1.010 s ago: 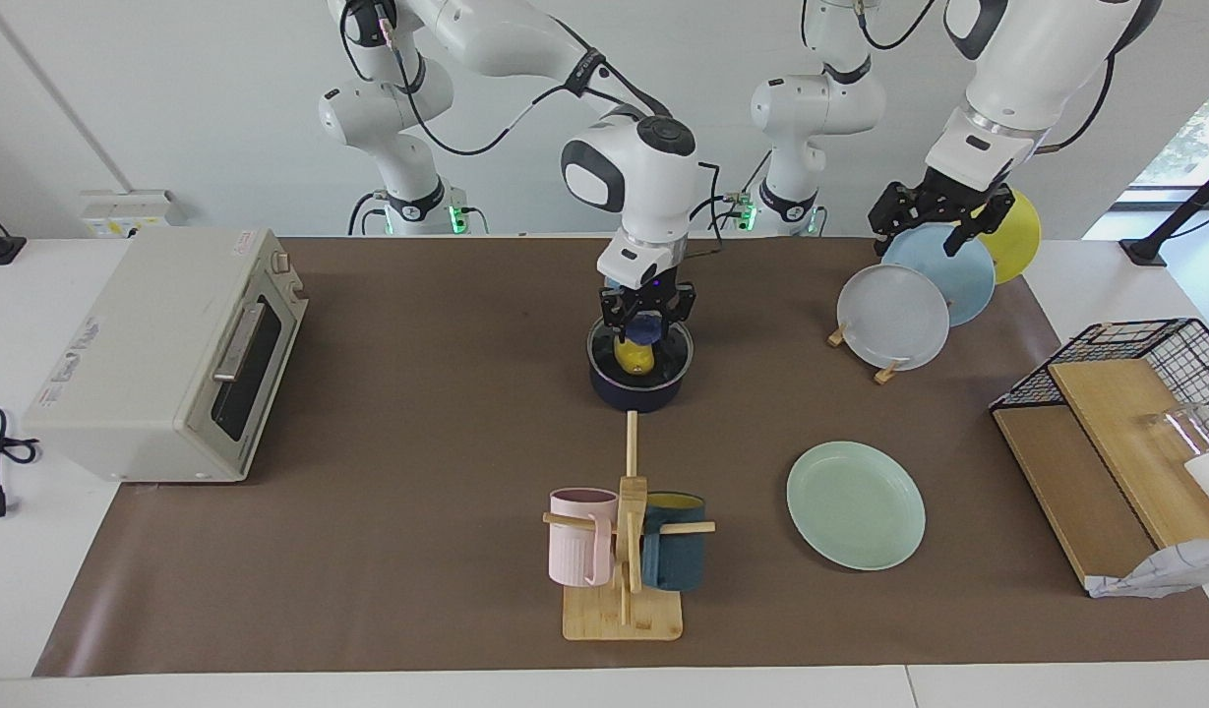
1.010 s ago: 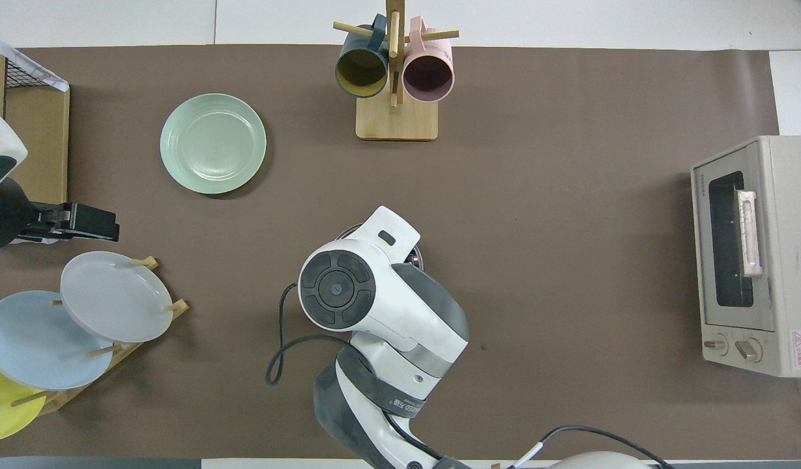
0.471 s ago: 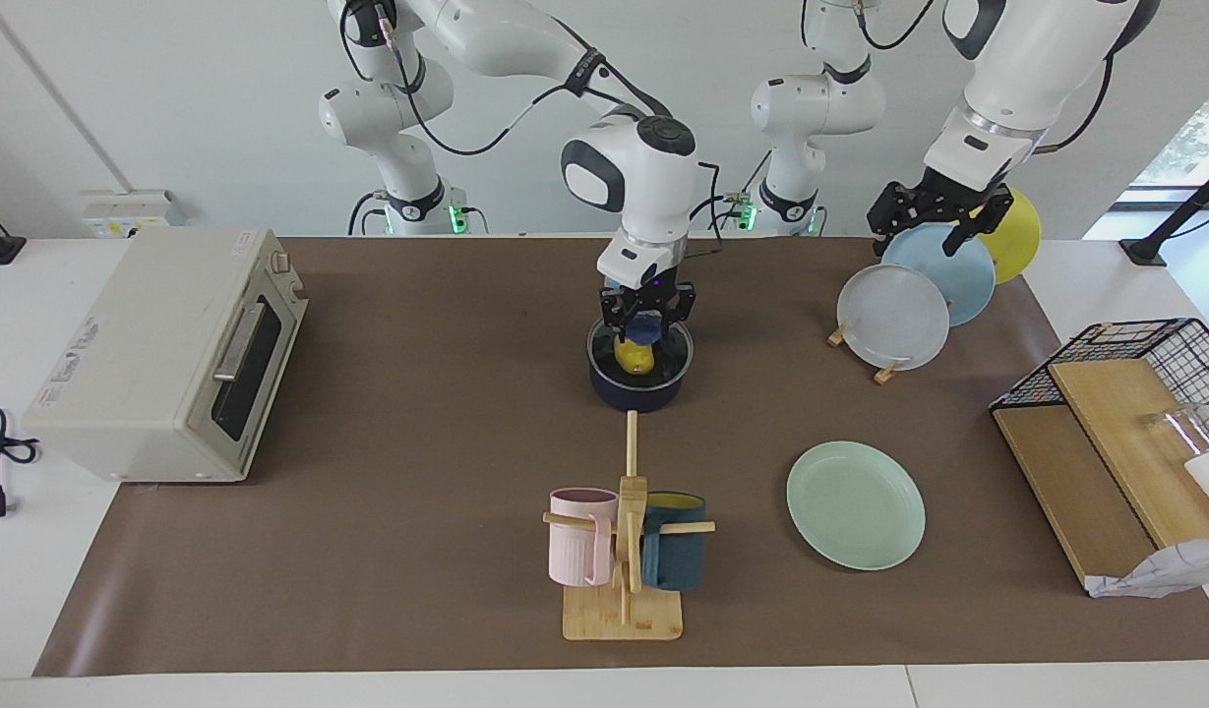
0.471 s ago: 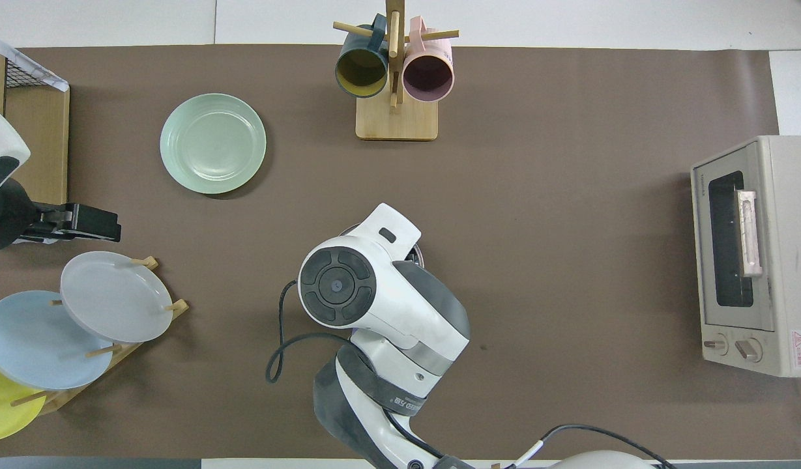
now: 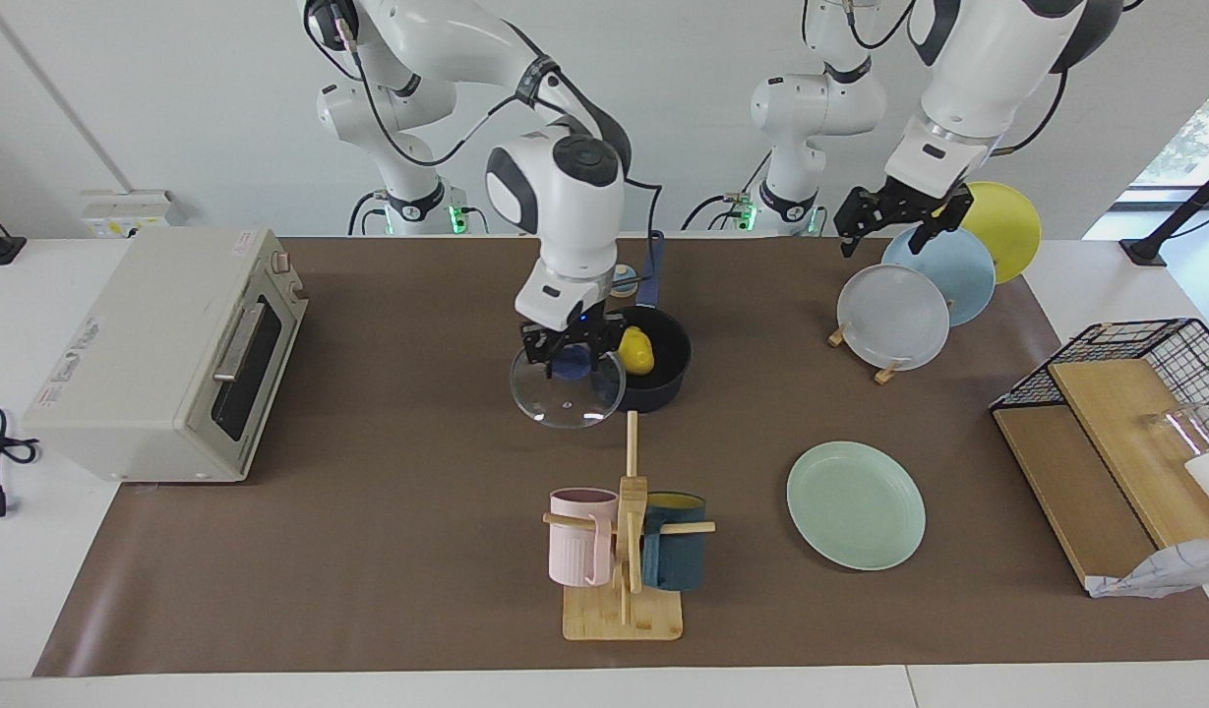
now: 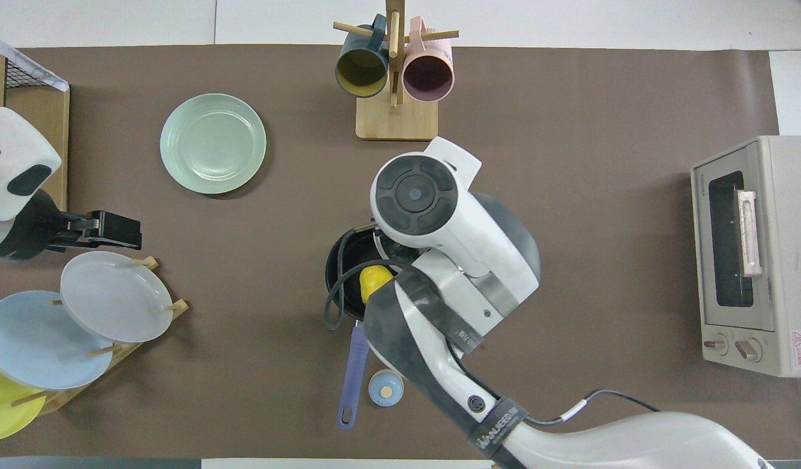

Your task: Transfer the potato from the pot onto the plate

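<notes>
The dark navy pot (image 5: 669, 382) stands mid-table with its lid off, its long blue handle (image 6: 351, 371) pointing toward the robots. The yellow potato (image 5: 635, 350) lies inside the pot (image 6: 340, 255) and also shows in the overhead view (image 6: 373, 280). My right gripper (image 5: 568, 358) is shut on the blue knob of a glass lid (image 5: 568, 393), held well above the table beside the pot, toward the right arm's end. The mint-green plate (image 5: 855, 503) lies bare, farther from the robots. My left gripper (image 5: 891, 226) hangs open over the plate rack.
A toaster oven (image 5: 161, 354) sits at the right arm's end. The mug rack (image 5: 624, 536) stands farther from the robots than the pot. A plate rack (image 5: 889, 315) and a wire basket with boards (image 5: 1116, 423) fill the left arm's end. A small blue disc (image 6: 385, 388) lies by the handle.
My right gripper has lifted the glass lid off the pot and carried it sideways toward the right arm's end, uncovering the potato. The left gripper has drifted slightly above the rack.
</notes>
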Motion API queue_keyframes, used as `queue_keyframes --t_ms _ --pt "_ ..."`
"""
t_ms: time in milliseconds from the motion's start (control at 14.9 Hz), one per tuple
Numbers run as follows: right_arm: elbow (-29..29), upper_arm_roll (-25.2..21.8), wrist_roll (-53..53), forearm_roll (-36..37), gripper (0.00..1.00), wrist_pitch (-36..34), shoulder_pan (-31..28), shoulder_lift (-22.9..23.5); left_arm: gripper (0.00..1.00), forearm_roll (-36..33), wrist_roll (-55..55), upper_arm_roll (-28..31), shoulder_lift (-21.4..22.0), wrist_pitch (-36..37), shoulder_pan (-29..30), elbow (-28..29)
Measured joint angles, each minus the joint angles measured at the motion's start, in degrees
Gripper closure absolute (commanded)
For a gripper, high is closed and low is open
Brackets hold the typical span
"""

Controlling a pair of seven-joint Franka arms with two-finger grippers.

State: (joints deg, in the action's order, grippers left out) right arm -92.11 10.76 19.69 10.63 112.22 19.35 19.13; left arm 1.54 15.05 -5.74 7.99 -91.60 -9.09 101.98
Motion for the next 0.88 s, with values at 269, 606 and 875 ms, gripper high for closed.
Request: queue_keyframes --t_ms 269,606,875 --pt "-0.3 -0.1 -13.7 0.0 0.47 -0.4 -9.9 -0.1 0.00 0.0 14.8 -0.4 0.0 -6.2 -6.9 2.8" --pt "-7.8 -0.1 -24.5 -0.1 0.47 4.7 -18.6 -1.9 0.00 0.1 34.0 -0.5 -2.3 -14.6 -16.8 7.2" --pt "-17.4 -0.1 -28.5 -0.1 0.47 16.5 -23.0 -3.4 0.00 0.1 42.7 -0.6 -4.9 -20.2 -22.5 9.1"
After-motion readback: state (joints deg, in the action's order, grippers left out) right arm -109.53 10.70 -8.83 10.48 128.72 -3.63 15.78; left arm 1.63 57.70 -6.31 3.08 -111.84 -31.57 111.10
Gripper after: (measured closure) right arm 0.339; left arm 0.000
